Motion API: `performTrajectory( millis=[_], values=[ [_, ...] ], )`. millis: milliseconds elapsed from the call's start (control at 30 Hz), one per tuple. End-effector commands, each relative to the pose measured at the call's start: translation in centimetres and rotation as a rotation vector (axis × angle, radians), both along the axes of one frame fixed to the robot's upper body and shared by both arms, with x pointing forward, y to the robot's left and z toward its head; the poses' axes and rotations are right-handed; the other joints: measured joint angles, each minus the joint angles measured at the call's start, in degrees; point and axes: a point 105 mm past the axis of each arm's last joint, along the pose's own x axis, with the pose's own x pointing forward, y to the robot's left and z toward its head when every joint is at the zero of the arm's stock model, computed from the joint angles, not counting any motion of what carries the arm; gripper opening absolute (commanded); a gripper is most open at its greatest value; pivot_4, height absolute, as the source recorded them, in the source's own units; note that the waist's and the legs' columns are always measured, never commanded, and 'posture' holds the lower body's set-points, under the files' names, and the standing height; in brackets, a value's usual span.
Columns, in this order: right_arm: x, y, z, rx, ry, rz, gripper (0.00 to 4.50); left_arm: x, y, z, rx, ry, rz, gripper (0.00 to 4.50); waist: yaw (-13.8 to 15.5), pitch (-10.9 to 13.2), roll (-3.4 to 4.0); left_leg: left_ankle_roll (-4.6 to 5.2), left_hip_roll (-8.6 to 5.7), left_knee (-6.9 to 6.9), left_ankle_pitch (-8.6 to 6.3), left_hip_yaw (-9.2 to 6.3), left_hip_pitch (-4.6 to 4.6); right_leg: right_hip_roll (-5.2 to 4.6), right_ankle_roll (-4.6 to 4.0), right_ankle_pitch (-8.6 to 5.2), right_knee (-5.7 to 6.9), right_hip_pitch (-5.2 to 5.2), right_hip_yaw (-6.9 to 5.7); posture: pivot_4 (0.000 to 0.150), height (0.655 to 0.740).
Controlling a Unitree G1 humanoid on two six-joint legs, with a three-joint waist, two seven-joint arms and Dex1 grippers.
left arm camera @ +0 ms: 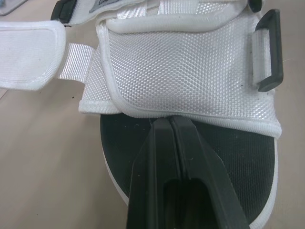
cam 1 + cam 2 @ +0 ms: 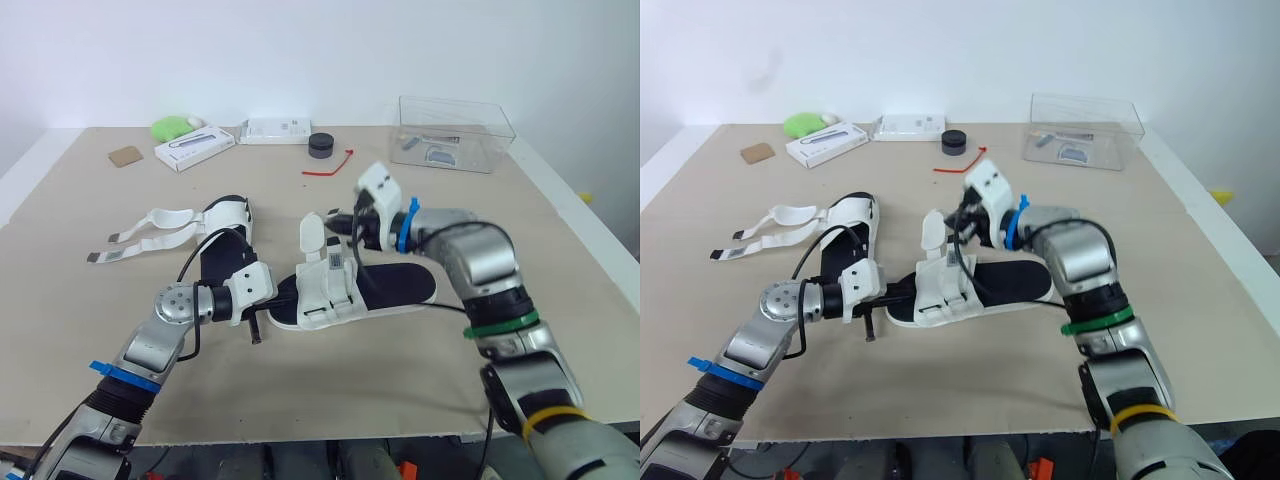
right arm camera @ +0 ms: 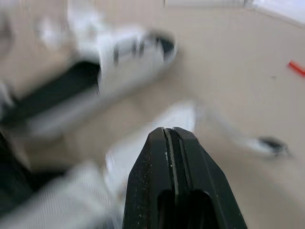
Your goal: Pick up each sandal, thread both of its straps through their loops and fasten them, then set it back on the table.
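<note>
From the head views I see the surface (image 2: 430, 390) with one sandal (image 2: 400, 283) at its middle and the other sandal (image 2: 222, 245) to its left, straps spread. My left wrist view shows more: the left end effector (image 1: 169, 123), fingers pressed together, touches the mesh flap (image 1: 190, 67). The right end effector (image 3: 169, 132) is likewise closed, beside a raised strap (image 2: 312, 232).
</note>
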Motion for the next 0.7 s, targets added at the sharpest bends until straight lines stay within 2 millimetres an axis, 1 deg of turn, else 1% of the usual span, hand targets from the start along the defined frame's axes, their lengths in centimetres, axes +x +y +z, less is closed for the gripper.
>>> performTrajectory(
  millis=[33, 133, 167, 233, 300, 400, 500, 700],
  values=[
    [-0.7, 0.1, 0.5, 0.102, 0.215, 0.009, 1.93, 0.2, 0.4, -1.5, 0.054, 0.032, 0.029, 0.00, 0.1, 0.0, -0.01, 0.00, 0.00, -0.01, 0.00, -0.06, 0.00, -0.07, -0.07, -0.02, 0.00, 0.01, -0.07, 0.150, 0.7400],
    [-0.2, -0.4, -0.5, 0.145, 0.370, -0.054, 3.12, 0.3, 0.3, -1.4, 0.051, 0.029, 0.028, 0.00, 0.1, 0.0, -0.01, 0.00, -0.04, -0.08, 0.00, -0.13, -0.01, -0.29, -0.19, -0.08, -0.01, 0.02, -0.37, 0.150, 0.7400],
    [-0.2, -0.5, -0.8, 0.157, 0.404, -0.061, 3.63, 0.3, 0.3, -1.4, 0.051, 0.028, 0.028, 0.00, 0.1, 0.0, -0.01, 0.00, -0.05, -0.09, 0.00, -0.12, -0.02, -0.31, -0.19, -0.08, -0.01, 0.02, -0.38, 0.150, 0.7400],
    [0.2, -0.8, -1.2, 0.148, 0.424, -0.099, 4.42, 0.3, 0.3, -1.4, 0.051, 0.028, 0.028, 0.00, 0.0, 0.0, 0.01, 0.00, -0.10, -0.10, 0.00, -0.12, -0.05, -0.35, -0.18, -0.07, -0.02, 0.00, -0.40, 0.150, 0.7400],
    [0.6, -1.2, -2.1, 0.111, 0.448, -0.134, 4.42, 0.2, 0.4, -1.5, 0.052, 0.029, 0.028, 0.00, 0.0, 0.0, 0.02, 0.00, -0.13, -0.13, 0.00, -0.08, -0.07, -0.37, -0.16, -0.07, -0.04, -0.02, -0.37, 0.150, 0.7400],
    [1.1, -1.2, -2.6, 0.103, 0.466, -0.150, 4.42, 0.1, 0.4, -1.5, 0.054, 0.030, 0.028, 0.00, 0.0, 0.0, 0.02, 0.00, -0.13, -0.18, 0.00, -0.08, -0.07, -0.36, -0.12, -0.09, -0.08, -0.02, -0.37, 0.150, 0.7400],
    [1.3, 0.2, -2.5, 0.128, 0.496, -0.108, 4.42, 0.1, 0.4, -1.5, 0.055, 0.026, 0.027, 0.00, -0.1, 0.0, 0.02, 0.00, -0.14, -0.22, 0.00, -0.08, -0.07, -0.29, -0.08, -0.11, -0.09, -0.02, -0.33, 0.150, 0.7400],
    [1.5, 2.2, -2.9, 0.174, 0.567, -0.062, 4.42, 0.1, 0.2, -1.5, 0.056, 0.020, 0.022, 0.00, -0.2, 0.0, 0.02, 0.00, -0.14, -0.31, 0.00, -0.14, -0.05, -0.19, 0.00, -0.15, -0.10, -0.02, -0.22, 0.150, 0.7400]
  ],
)
